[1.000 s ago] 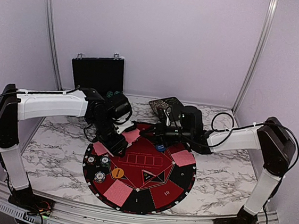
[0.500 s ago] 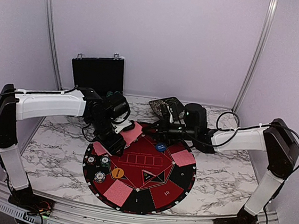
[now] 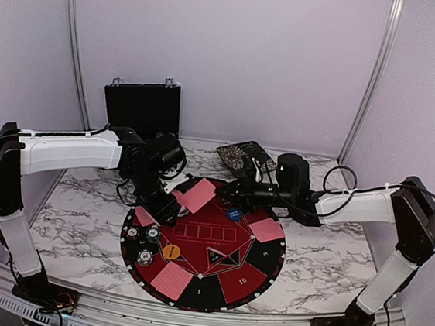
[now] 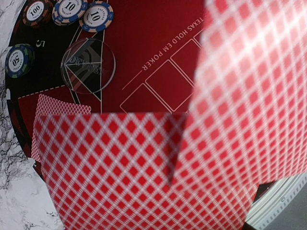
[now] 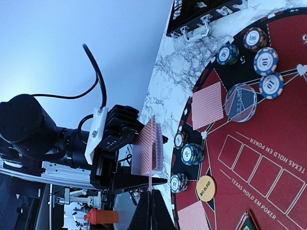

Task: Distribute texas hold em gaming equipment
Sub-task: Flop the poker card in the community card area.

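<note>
Broadly, the marble table [image 3: 72, 218] carries the round mat [image 3: 204, 251], red in the middle with black sectors at its rim. The black case [image 3: 141, 108] stands upright against the back wall. Both arms reach in over the far half of the mat and meet there. The left gripper [image 3: 166, 206] is closed part-way around a deck [image 5: 144, 153] of red-backed cards, held on edge above the mat's far-left rim; in the left wrist view the diamond-patterned backs fill most of the frame. The right gripper [image 5: 151, 211] is pinched tight on the edge of a single card [image 3: 198, 196], which tilts up between the two grippers, close against the deck. Three more cards lie face down on the mat: the right-hand card [image 3: 267, 229], the near card [image 3: 170, 280] and the left-hand card [image 3: 146, 216], this last one just beside the left gripper. Three near chips [image 3: 145, 257] with striped edges sit on the mat's left black rim. Four far chips [image 4: 69, 12], marked 100, 10, 10 and 50, sit on the far-left rim, hidden under the left arm in the top view. The orange disc [image 3: 170, 251] lies just inside the near chips. The blue disc [image 3: 234, 213] lies near the right gripper. The clear disc [image 4: 88, 64] lies beside the far chips.
</note>
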Action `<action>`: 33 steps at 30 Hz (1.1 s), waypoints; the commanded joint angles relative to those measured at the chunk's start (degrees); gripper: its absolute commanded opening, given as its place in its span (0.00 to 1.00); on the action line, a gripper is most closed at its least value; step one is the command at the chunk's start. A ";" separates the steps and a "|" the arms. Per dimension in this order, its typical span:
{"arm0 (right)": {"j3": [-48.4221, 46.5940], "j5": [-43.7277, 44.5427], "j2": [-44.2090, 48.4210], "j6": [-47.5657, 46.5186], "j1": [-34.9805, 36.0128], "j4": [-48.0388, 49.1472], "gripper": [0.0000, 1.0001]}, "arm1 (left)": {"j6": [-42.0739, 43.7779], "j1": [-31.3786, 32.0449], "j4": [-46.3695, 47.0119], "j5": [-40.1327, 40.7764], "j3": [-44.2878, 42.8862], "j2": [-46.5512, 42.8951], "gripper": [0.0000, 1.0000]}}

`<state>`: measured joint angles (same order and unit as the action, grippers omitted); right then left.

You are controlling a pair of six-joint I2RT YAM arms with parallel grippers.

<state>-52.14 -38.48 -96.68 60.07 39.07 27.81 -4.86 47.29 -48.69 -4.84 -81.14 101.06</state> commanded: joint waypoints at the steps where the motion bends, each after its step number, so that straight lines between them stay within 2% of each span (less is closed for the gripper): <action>1: 1.41 -0.68 3.92 0.40 -1.40 0.73 0.00 | 0.34 -0.60 -0.36 0.37 0.59 -2.65 0.35; 11: 5.80 -0.60 10.26 -2.62 -3.89 -2.46 0.00 | 0.55 -1.53 0.34 0.05 1.33 -2.54 0.35; 15: 6.77 0.87 12.91 -7.60 -5.62 -6.98 0.00 | 0.80 -1.89 0.51 -0.17 1.43 -2.47 0.35; 21: 4.04 11.27 16.27 -23.31 -5.85 -21.03 0.00 | 1.06 -2.59 0.70 -0.32 1.69 -2.60 0.35; 27: 7.25 21.87 21.18 -36.09 -5.02 -21.57 0.00 | 1.32 -3.00 0.96 -0.52 2.07 -2.92 0.35; 33: 8.35 35.51 22.78 -47.54 0.85 -22.95 0.00 | 1.50 -3.53 1.15 -0.54 2.60 -3.30 0.35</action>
<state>-43.92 -14.13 -74.43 23.33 36.16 6.94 -4.32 44.23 -47.99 -4.93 -79.24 100.27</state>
